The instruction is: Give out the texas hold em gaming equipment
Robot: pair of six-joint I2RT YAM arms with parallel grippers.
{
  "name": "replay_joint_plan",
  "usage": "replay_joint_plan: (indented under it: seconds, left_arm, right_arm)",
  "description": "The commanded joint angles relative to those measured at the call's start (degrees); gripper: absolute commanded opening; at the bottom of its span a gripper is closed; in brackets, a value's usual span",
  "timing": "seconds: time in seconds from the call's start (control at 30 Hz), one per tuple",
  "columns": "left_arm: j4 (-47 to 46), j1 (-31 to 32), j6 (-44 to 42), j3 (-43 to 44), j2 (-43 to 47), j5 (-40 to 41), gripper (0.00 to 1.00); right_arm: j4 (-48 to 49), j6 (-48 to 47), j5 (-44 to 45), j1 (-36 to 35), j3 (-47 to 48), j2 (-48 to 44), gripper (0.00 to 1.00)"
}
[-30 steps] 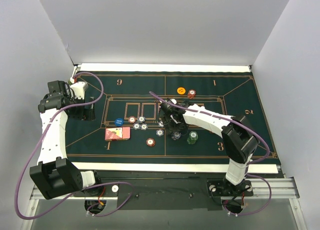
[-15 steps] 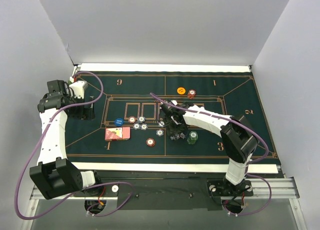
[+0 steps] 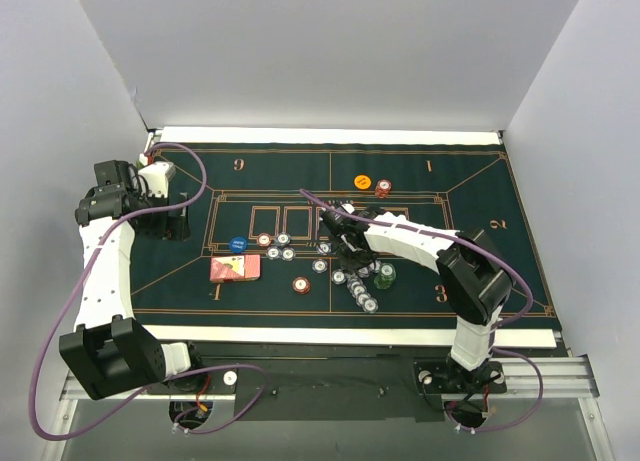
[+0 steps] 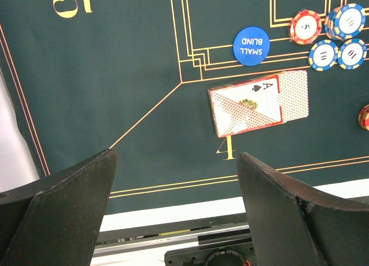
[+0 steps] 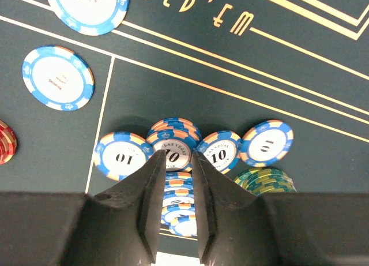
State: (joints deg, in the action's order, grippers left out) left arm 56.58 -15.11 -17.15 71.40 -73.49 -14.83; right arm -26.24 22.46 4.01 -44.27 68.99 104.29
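Observation:
My right gripper [image 3: 345,247] [image 5: 176,156] hovers low over the mat's middle, jaws only a narrow gap apart and gripping nothing. Under it, several blue chips [image 3: 356,290] [image 5: 183,208] lie toppled in a row running toward the front edge. More blue "10" chips [image 5: 121,156] lie flat around the fingertips, next to a green chip stack [image 3: 385,273] [image 5: 265,181]. The red-backed cards [image 3: 235,268] [image 4: 259,102] lie front left, with the blue small blind disc [image 3: 238,244] [image 4: 251,45] just behind them. My left gripper [image 3: 168,219] [image 4: 177,156] is wide open and empty, at the far left.
An orange disc [image 3: 362,181] and a red chip stack [image 3: 383,188] sit at the back. A small red chip [image 3: 301,284] stack lies front centre. Loose chips [image 3: 279,246] [image 4: 323,54] cluster right of the small blind disc. The white front edge [image 4: 173,205] borders the felt mat [image 3: 470,196].
The blue chip stack under my right gripper has fallen over and spread into a row toward the front edge. The right gripper has shifted slightly back. The left arm has not moved.

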Motion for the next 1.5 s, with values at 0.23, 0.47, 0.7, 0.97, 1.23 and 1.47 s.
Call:
replay_joint_plan:
  seconds: [0.23,0.47,0.7,0.97,1.23,1.47]
  left_arm:
    - [-0.8,-0.4,-0.4,1.5,2.0,-0.5,0.96]
    - [-0.8,-0.4,-0.5,1.4,2.0,-0.6,0.96]
    - [-0.9,-0.4,-0.3,1.4,2.0,-0.7,0.96]
    - [-0.9,-0.4,-0.5,1.1,2.1,-0.6,0.96]
    - [-0.6,-0.4,-1.0,1.4,2.5,0.2,0.96]
    - [-0.4,-0.4,-1.2,1.8,2.4,0.2,0.96]
  right_arm:
    - [-3.2,-0.2,0.5,0.9,0.9,-1.0,0.13]
    - [-4.3,-0.2,0.3,0.2,-0.8,-4.1,0.51]
    - [-4.4,1.4,0.0,-1.7,-3.0,-4.2,0.53]
    - [-1.8,2.1,-0.4,-2.8,-2.8,-0.1,0.53]
    - [0.0,2.2,-1.2,-2.0,0.3,5.6,0.51]
    - [0.8,2.5,-0.9,-1.0,0.6,6.7,0.45]
